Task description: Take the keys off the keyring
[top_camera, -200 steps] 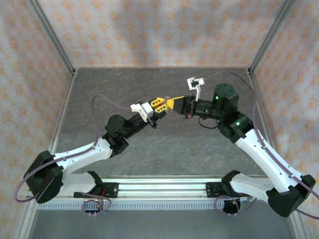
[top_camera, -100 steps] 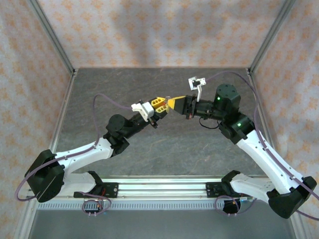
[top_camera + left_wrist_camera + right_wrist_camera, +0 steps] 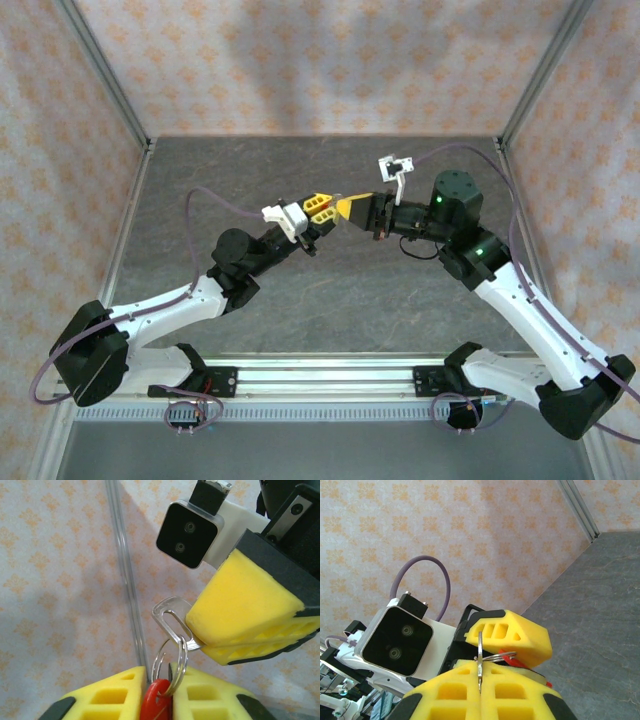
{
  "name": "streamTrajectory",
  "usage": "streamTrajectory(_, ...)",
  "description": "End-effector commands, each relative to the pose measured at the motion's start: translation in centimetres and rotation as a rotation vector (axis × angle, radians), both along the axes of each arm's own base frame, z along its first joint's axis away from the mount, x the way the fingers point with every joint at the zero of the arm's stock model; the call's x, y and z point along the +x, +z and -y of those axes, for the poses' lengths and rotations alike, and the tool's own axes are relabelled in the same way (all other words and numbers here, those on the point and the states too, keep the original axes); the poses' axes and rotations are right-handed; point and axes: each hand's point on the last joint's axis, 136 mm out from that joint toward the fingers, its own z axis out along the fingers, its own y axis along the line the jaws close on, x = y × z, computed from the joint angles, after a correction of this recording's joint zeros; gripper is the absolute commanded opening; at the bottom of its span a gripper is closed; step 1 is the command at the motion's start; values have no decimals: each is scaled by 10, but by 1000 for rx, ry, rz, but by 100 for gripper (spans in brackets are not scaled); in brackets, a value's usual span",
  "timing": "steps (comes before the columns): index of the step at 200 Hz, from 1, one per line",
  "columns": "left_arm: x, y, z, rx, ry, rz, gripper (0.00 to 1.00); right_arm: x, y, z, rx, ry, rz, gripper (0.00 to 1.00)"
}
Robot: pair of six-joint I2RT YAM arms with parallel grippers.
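One keyring (image 3: 170,661), two keys: left gripper (image 3: 159,681) clamps red key (image 3: 156,701), right gripper (image 3: 479,674) clamps silver key (image 3: 169,619).

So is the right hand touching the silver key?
Touching. The left wrist view shows the right hand clamped on the silver key, closed over its blade.

We see a robotics lab test cell: a grey stone-look worktop (image 3: 330,300) fenced by aluminium posts (image 3: 108,75) and patterned walls (image 3: 300,60) from 9 round to 3 o'clock. A left arm (image 3: 165,310) and a right arm (image 3: 530,310) are bolted to a metal rail (image 3: 330,378) at 6 o'clock. Purple cables (image 3: 422,559) trail, and a wrist carries a camera (image 3: 187,527).
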Motion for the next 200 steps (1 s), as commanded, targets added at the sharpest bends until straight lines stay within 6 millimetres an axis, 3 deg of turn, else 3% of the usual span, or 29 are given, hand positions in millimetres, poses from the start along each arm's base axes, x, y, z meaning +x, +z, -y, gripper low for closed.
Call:
streamTrajectory(1, -5, 25, -4, -43, -2, 63, 13, -3, 14, 6, 39, -15, 44, 0)
streamTrajectory(62, -14, 28, -3, -21, -41, 51, 0, 0, 11, 10, 34, -48, 46, 0)
streamTrajectory(107, -15, 15, -3, 19, -109, -86, 0, 2, 8, 19, -14, -107, 103, 0)
streamTrajectory(200, -20, 13, -4, -24, -202, -258, 0, -8, -7, 30, -115, -153, 357, 0)
